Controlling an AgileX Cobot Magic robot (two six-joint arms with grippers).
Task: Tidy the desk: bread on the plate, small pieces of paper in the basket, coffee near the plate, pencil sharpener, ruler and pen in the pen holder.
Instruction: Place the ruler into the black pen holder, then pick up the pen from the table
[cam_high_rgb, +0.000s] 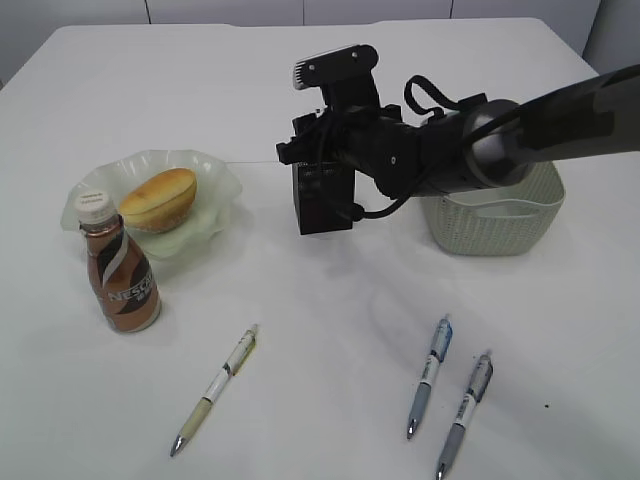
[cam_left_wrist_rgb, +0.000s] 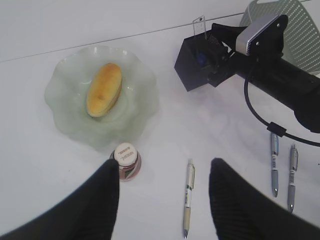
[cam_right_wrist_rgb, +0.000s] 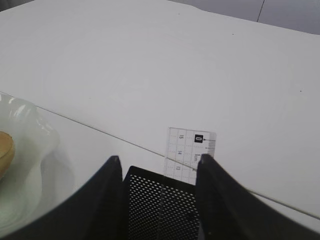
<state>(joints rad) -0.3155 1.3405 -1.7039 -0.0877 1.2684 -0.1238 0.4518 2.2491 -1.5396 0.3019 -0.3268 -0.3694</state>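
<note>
The right arm (cam_high_rgb: 540, 120) is stretched in from the right edge of the exterior view and across the middle of the table (cam_high_rgb: 330, 330), its wrist bent down so that the right gripper (cam_right_wrist_rgb: 159, 172) is held directly over the black mesh pen holder (cam_high_rgb: 322, 200). The left arm is seen only through its own wrist camera, which looks down from above at the table; the left gripper (cam_left_wrist_rgb: 164, 192) is raised above the surface with a white pen (cam_left_wrist_rgb: 188, 197) on the table between its two dark fingers (cam_left_wrist_rgb: 100, 200).

A clear ruler (cam_right_wrist_rgb: 191, 152) is stood upright in the pen holder, its end rising above the rim. A bread roll (cam_high_rgb: 158, 198) is laid on the pale green glass plate (cam_high_rgb: 215, 175), and a coffee bottle (cam_high_rgb: 118, 268) is stood just beside the plate's near edge. The woven basket (cam_high_rgb: 495, 218) is placed at the right, behind the arm; its contents cannot be made out. Two grey-blue pens (cam_high_rgb: 432, 375) are laid side by side on the table at the right, and the white pen is laid apart from them to the left.

The right jaws are spread wide, with the holder's rim and the ruler between them and nothing gripped. The left jaws are likewise parted and nothing is held
</note>
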